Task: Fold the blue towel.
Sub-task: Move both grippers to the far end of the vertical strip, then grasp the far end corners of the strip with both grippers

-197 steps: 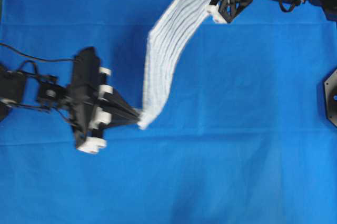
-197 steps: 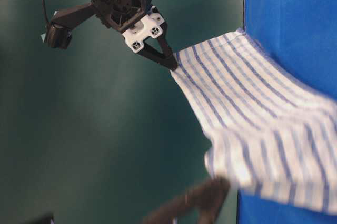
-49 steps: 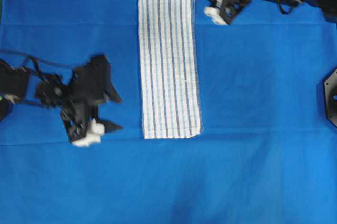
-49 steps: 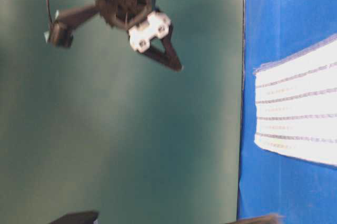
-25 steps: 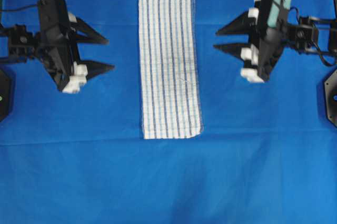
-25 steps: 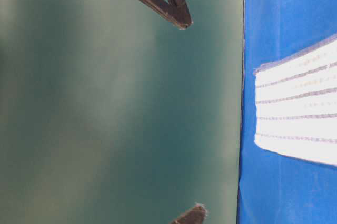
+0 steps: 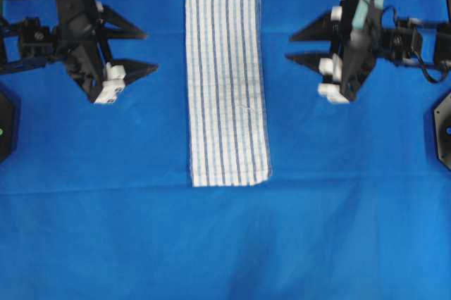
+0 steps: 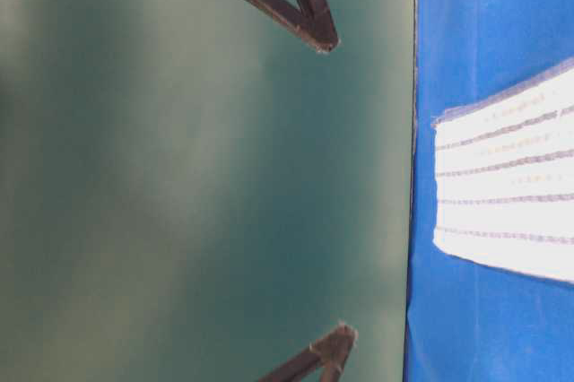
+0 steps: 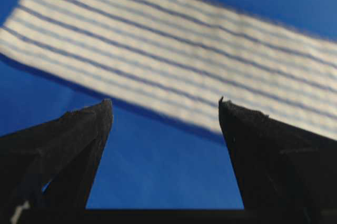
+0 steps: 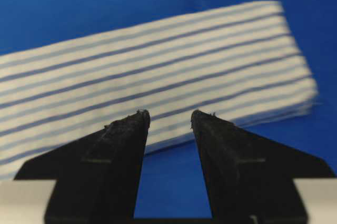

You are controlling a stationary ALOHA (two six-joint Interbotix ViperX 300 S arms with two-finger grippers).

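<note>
the blue-striped white towel (image 7: 227, 87) was laid flat on the tablecloth (image 7: 225, 244) as a long narrow strip, apparently already folded lengthwise, running from the far edge toward the middle of the overhead view. the left gripper (image 7: 146, 51) was seen to its left, fingers spread, nothing held, tips aimed at the towel's long edge. the right gripper (image 7: 289, 47) was seen opposite, also spread and empty, well clear of the cloth. the towel was judged light, limp and thin: no stiffness, likely to sag and drag when lifted, grippy enough for pads. hold was judged best taken at the two corners of one short end, pinched through all layers so they would not be separated.
</note>
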